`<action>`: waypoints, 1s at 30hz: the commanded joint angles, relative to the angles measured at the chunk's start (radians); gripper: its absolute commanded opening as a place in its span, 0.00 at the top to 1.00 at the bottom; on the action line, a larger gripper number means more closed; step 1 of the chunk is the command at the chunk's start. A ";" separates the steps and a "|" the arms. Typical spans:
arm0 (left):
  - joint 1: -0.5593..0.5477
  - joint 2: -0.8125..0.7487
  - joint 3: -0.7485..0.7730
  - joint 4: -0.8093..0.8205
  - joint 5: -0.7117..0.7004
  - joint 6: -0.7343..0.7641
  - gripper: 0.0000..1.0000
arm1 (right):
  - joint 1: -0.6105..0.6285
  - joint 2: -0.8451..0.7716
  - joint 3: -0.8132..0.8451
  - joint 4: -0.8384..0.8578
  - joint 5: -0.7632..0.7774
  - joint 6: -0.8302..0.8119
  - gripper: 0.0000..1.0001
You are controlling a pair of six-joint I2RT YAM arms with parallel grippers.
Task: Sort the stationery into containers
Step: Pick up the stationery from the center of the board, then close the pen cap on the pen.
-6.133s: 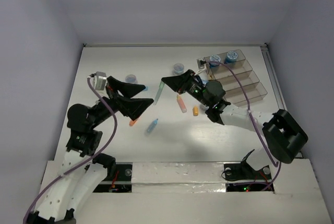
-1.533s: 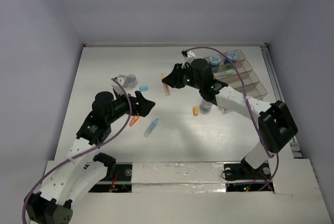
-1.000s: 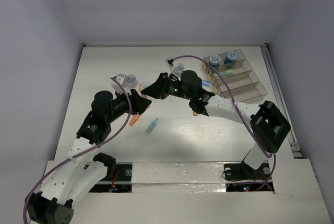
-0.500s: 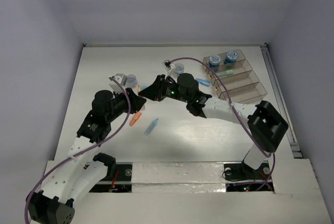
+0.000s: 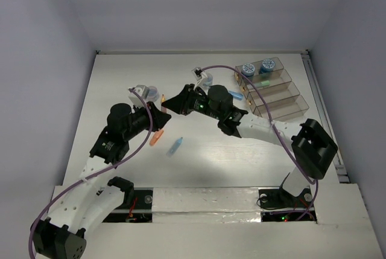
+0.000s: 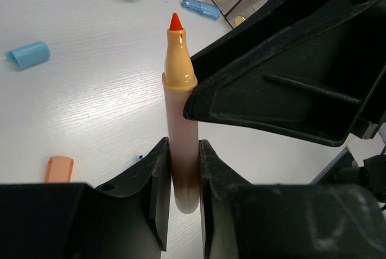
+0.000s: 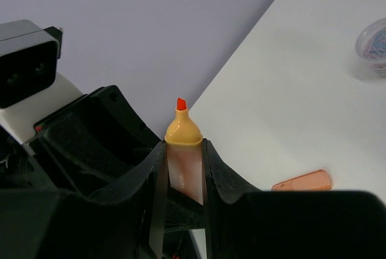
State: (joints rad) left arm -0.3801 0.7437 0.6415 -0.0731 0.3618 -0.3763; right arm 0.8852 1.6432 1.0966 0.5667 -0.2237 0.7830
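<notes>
**A:** Both grippers are on one orange marker, its bare tip pointing out ahead of them!

**B:** The left gripper is pinched narrow on the lower barrel. The right gripper is clamped higher, just under the tip end.

**A:** An orange cap lies on the table, low to the left gripper's left. A light-blue cap sits further ahead.

**B:** The containers stand well apart, back behind the right gripper.

right hand brought orange marker into left hand
</notes>
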 commanded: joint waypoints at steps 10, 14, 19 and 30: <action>-0.003 -0.046 0.021 0.030 -0.003 0.020 1.00 | 0.011 -0.103 -0.055 0.043 0.102 -0.045 0.66; -0.003 -0.058 0.024 0.018 0.014 0.039 1.00 | -0.027 -0.203 -0.118 -0.083 0.136 -0.088 0.32; -0.003 -0.049 0.044 -0.019 0.063 0.095 1.00 | -0.094 -0.368 -0.237 -0.304 0.216 -0.158 0.31; -0.025 -0.124 0.014 -0.017 0.083 0.096 1.00 | -0.190 -0.274 -0.167 -0.951 0.348 -0.298 0.72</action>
State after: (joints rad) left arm -0.3882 0.6498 0.6418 -0.1249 0.4194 -0.2928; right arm 0.6930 1.3201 0.8677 -0.1574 0.0582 0.5438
